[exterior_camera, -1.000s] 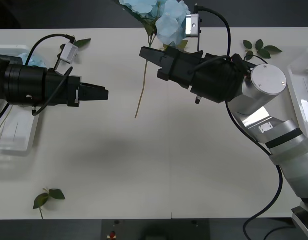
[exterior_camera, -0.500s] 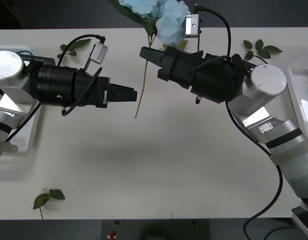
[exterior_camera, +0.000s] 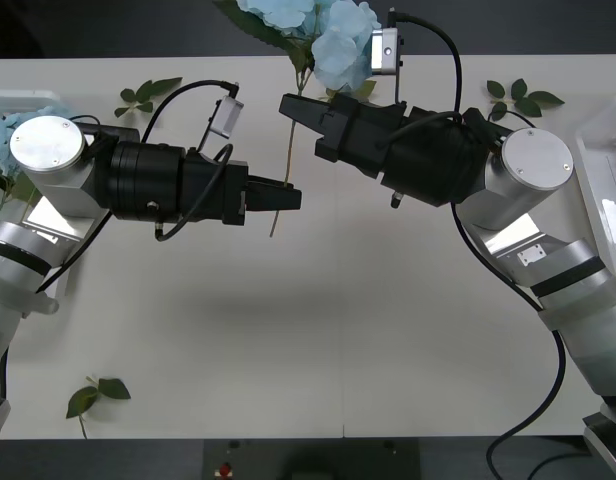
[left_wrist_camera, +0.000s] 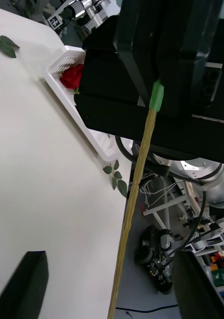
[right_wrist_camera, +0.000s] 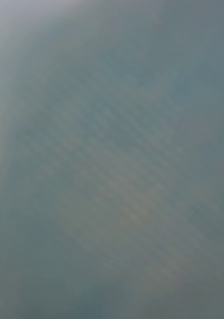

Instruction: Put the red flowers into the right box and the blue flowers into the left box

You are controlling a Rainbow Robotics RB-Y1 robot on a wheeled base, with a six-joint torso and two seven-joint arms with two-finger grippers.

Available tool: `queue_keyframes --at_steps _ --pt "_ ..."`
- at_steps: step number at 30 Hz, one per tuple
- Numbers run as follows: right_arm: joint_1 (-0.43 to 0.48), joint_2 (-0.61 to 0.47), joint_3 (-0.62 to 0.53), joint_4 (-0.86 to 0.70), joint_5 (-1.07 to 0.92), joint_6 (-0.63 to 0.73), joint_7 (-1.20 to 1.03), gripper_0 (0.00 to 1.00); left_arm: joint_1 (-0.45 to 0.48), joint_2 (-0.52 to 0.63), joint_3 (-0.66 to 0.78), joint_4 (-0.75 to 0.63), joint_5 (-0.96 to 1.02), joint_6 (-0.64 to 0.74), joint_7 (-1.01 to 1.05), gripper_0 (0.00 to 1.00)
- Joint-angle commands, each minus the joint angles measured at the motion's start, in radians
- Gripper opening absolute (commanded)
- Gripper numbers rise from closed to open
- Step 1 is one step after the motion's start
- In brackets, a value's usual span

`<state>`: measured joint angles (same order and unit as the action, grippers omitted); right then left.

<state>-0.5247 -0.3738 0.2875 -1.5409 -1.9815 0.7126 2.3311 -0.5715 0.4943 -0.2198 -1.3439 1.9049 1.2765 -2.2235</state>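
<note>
Fingers of the right gripper (exterior_camera: 291,106) are clenched on the stem of the blue flowers (exterior_camera: 333,35), whose heads reach past the far edge of the tabletop (exterior_camera: 318,330). The left gripper (exterior_camera: 288,199) is closing its fingers on both sides of the hanging stem. One of the red flowers (left_wrist_camera: 72,76) lies in the right box (left_wrist_camera: 67,94).

The white bench (exterior_camera: 318,340) carries 4 loose green leaf sprigs. 1 lies at its near left corner (exterior_camera: 96,393). The others lie far left (exterior_camera: 148,93), far right (exterior_camera: 522,97) and near right.
</note>
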Motion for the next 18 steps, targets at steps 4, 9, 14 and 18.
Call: queue_keyframes --at_steps 4,9,14,18 --pt "-0.043 0.009 0.002 -0.013 -0.017 0.007 0.037 0.0 -0.05 -0.017 -0.016 -0.028 0.009 -0.019 -0.022 0.0" --pt "-0.043 0.009 0.002 -0.013 -0.019 0.005 0.037 0.0 -0.05 -0.016 -0.016 -0.028 0.009 -0.019 -0.022 0.0" --pt "-0.043 0.007 0.002 -0.013 -0.022 0.007 0.037 0.0 -0.051 -0.016 -0.016 -0.028 0.011 -0.019 -0.022 0.0" --pt "-0.043 0.007 0.002 -0.013 -0.023 0.007 0.037 0.0 -0.05 -0.017 -0.016 -0.028 0.011 -0.019 -0.022 0.0"
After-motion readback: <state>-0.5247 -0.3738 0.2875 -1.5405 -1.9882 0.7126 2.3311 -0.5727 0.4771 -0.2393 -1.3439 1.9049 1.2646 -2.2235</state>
